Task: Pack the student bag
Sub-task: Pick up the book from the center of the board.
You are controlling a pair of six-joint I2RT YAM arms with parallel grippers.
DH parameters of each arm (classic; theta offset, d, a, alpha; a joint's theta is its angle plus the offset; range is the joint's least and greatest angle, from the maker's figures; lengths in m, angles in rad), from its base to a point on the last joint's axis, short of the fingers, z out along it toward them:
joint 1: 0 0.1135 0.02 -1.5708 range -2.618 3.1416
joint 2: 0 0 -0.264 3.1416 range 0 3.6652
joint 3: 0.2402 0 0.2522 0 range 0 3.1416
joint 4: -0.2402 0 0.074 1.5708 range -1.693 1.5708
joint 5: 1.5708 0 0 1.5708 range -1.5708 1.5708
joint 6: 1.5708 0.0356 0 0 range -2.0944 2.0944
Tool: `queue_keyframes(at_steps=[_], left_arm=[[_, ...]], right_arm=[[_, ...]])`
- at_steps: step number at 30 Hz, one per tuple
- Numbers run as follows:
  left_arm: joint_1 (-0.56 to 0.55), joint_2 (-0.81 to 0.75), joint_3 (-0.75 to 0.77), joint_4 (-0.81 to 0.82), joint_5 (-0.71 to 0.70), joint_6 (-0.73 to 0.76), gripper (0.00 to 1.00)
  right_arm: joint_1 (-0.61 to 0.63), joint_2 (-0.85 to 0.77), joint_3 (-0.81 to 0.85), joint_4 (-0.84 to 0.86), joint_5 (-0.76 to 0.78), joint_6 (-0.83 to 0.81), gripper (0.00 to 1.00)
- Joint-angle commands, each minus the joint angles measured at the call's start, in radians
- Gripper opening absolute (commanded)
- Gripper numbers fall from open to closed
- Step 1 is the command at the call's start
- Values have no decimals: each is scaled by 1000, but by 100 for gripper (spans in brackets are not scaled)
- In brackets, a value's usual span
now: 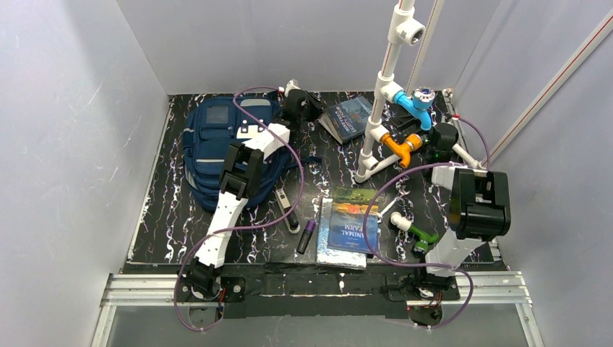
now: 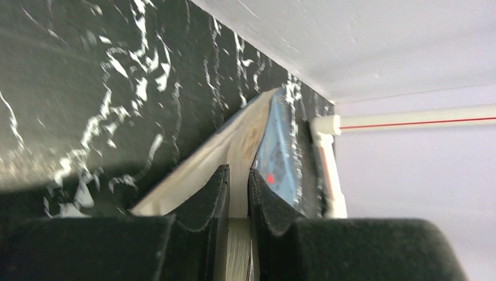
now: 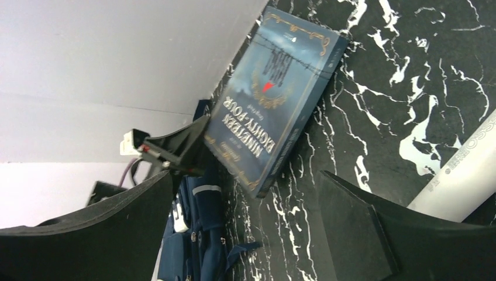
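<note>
The student bag (image 1: 217, 144), navy with grey stripes, lies flat at the back left of the table; its edge also shows in the right wrist view (image 3: 199, 234). Just right of it, a dark blue book (image 1: 352, 116) rests at the back wall. My left gripper (image 1: 312, 108) is shut on that book's left edge. In the left wrist view the fingers (image 2: 238, 175) pinch the pale page block of the book (image 2: 281, 146). My right gripper (image 1: 438, 137) hovers right of the pipe rack, open and holding nothing (image 3: 245, 175), facing the book (image 3: 275, 99).
A white pipe rack (image 1: 383, 94) with blue and orange fittings stands at the back right. Near the front lie an "Animal Farm" book (image 1: 354, 220) on a silvery folder (image 1: 327, 249), a purple marker (image 1: 306, 236), a black stapler-like tool (image 1: 287, 208) and a green-white fitting (image 1: 413, 233).
</note>
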Motion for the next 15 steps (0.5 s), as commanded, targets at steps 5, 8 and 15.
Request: queue_keyframes(at_steps=[5,8,15], left_arm=[[-8,-200,-49,-52,191,-335,0],[-11,-215,-71,-36,202,-382,0],[-11,-227,-123,11,229,-503,0]], right_arm=[[16,132,97,-23,-82,56,98],[32,172,129,-55,-82,71,98],[78,282,232,-128,-63,116,98]])
